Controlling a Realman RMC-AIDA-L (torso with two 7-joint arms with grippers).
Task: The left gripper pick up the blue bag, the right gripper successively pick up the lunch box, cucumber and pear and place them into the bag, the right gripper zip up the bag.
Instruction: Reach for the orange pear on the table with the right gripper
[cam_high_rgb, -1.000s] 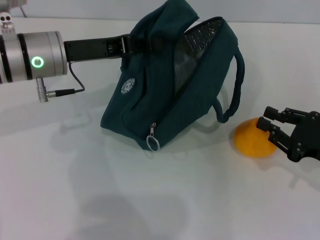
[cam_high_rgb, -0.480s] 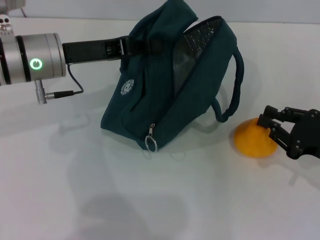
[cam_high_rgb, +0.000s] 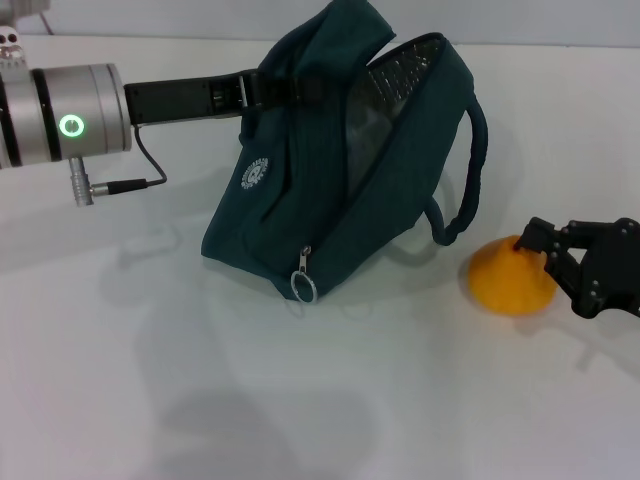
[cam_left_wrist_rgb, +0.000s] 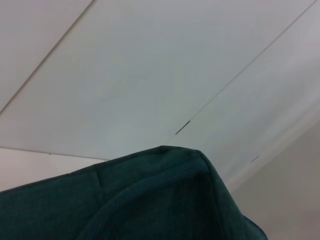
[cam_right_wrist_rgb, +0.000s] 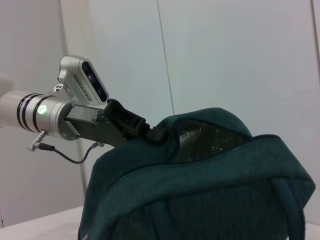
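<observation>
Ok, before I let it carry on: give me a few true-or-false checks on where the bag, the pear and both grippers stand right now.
1. The left gripper holds the blue bag up by its top flap. True.
2. The bag's zipper is fully shut. False: the bag gapes open and its silver lining shows.
3. The pear is already inside the bag. False: it sits on the white table, to the right of the bag.
4. The right gripper is at the pear, its fingers nearly closed at the fruit's stem. True.
5. The zipper pull ring hangs at the bag's lower front corner. True.
6. The cucumber lies on the table beside the pear. False: no cucumber shows on the table.
</observation>
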